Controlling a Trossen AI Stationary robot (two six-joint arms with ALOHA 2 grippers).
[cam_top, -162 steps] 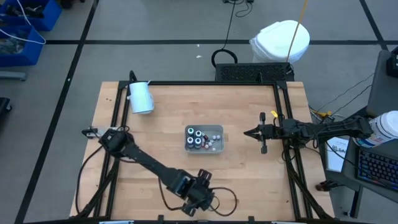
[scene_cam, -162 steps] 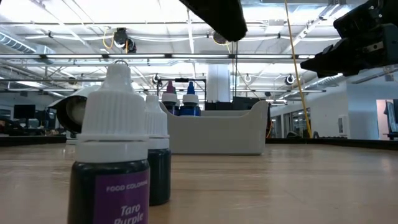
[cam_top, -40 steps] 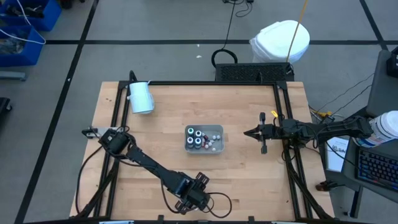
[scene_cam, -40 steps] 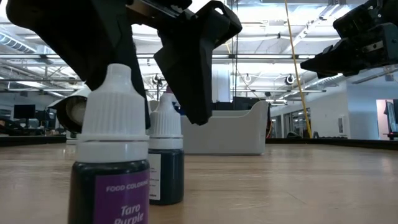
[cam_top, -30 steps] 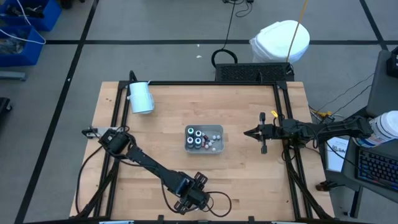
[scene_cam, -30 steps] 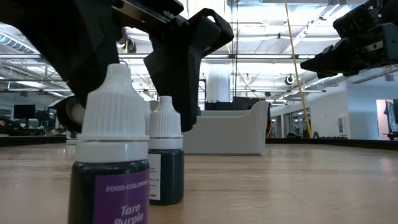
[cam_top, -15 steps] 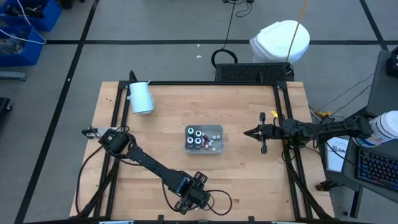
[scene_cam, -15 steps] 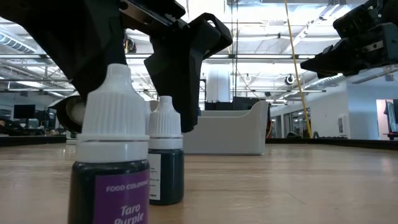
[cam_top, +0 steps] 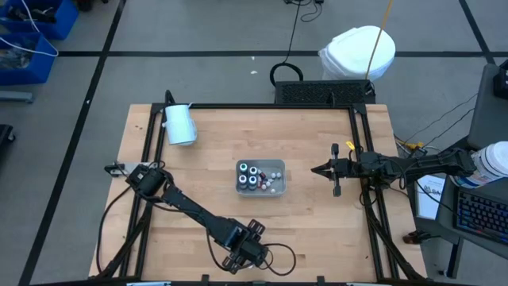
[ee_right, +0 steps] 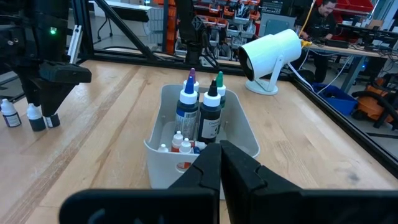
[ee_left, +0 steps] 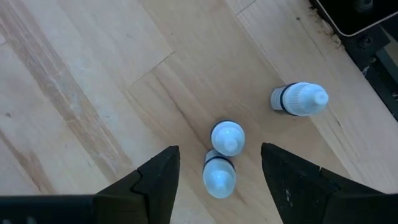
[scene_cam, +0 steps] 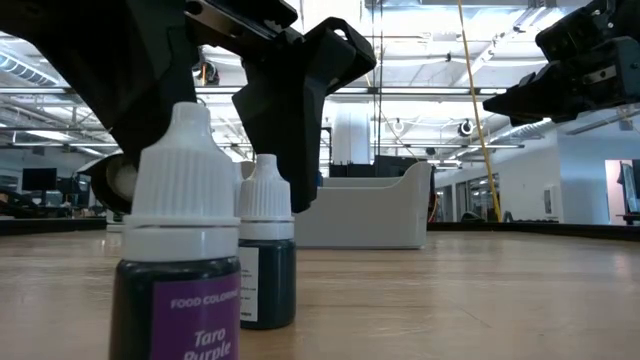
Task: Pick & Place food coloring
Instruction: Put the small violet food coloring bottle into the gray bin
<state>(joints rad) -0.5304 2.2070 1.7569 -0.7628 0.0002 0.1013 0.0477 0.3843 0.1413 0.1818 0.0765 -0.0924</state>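
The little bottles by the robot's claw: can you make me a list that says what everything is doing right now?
left gripper: open, fingers either side of two upright small bottles, not gripping
loose bottles: three on the wood near the table's front edge; one apart
nearest bottle: label reads Taro Purple
tray: mid-table, holding more bottles
right gripper: shut, empty, waiting at the table's right side
white cylinder: far-left corner

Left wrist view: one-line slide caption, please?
Open left tool poised over two upright food coloring bottles; a third stands apart.
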